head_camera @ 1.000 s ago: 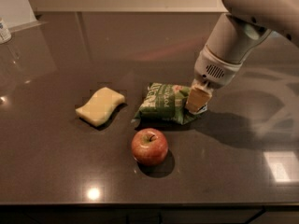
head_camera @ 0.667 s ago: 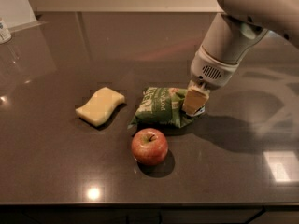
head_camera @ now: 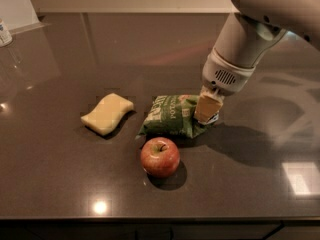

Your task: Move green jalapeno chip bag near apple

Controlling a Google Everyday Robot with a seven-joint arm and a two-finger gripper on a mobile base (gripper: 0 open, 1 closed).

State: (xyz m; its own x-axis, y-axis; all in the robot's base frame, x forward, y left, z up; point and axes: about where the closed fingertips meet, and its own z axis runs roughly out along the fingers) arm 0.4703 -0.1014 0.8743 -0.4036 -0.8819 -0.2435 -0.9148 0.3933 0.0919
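Note:
The green jalapeno chip bag [head_camera: 172, 116] lies on the dark counter, just behind and slightly right of the red apple [head_camera: 160, 157], with a small gap between them. My gripper [head_camera: 207, 110] comes down from the upper right on the white arm [head_camera: 240, 49]. It sits at the bag's right end, its tan fingers [head_camera: 206, 106] open at the bag's edge. The bag's far right corner is hidden under the fingers.
A pale yellow wavy sponge [head_camera: 107, 113] lies left of the bag. A bottle's edge [head_camera: 4, 32] shows at the far left back. The counter's front edge [head_camera: 160, 218] runs just in front of the apple.
My gripper has moved a little left with the bag's right end, and the bag has shifted slightly toward the apple. The apple and sponge have not moved.

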